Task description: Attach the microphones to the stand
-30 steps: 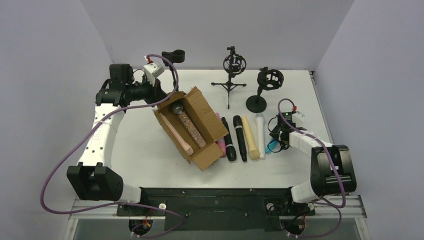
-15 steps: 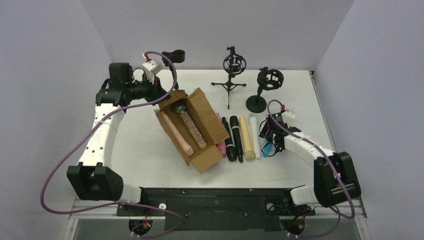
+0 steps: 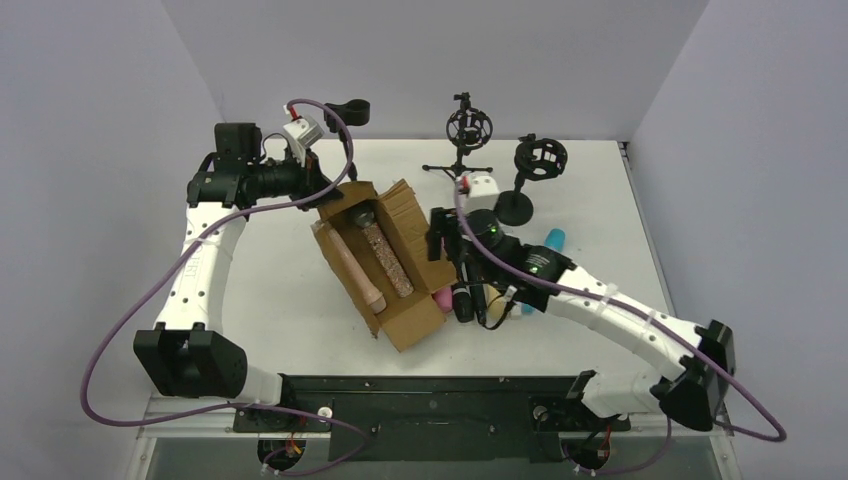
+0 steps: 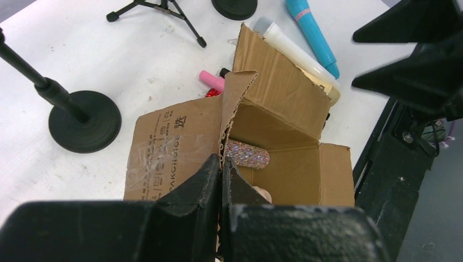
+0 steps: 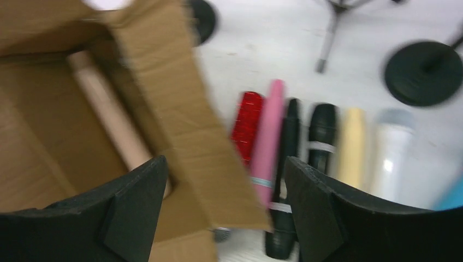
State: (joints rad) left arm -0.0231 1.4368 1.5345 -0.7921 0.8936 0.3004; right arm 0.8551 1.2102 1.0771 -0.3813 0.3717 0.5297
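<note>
our left gripper pinches the box flap, our right gripper gapes open; we judge the microphones stiff, slick, best gripped mid-handle.

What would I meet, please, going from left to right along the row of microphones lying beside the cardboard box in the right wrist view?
red microphone → pink microphone → first black microphone → second black microphone → cream-yellow microphone → white microphone → teal microphone, just showing at the right edge.
</note>
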